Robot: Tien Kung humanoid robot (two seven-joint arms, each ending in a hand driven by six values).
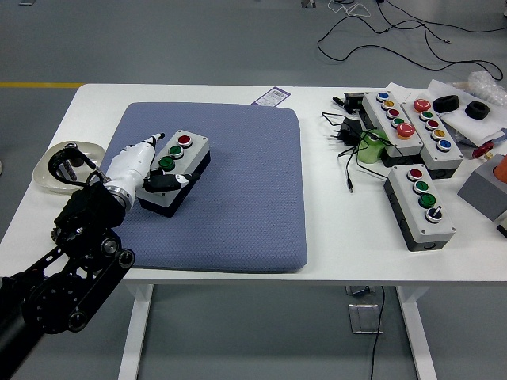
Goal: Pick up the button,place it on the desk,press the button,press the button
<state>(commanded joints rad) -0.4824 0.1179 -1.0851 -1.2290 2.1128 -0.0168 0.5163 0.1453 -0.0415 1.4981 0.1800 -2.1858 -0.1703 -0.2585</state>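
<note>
A grey button box (176,172) with a black base is seen lying on a blue pad (230,198) in the left half of the frame, its long side angled toward the upper right. Three round buttons are set in its top: a red one (184,141) farthest up, then two green ones below it. The left hand (145,165) is laid against the box's left side, white fingers (149,145) stretched along the top edge near the green buttons and a dark thumb stretched across the lower part. Whether the box is truly clamped or only touched cannot be told. The right hand is not seen.

The box is judged to be rigid, hard-shelled plastic and moderately light, with smooth sides that may slip under a loose hold. It is probably best taken across its narrow width, on the two long side walls, with the buttons left uncovered. The soft pad beneath is likely to give a little when the box is pressed.

Other button boxes (420,206), cables (348,134) and a green item are spread over the right of the white bench (341,261), well apart from the pad. A pale dish (49,170) sits at the left edge.
</note>
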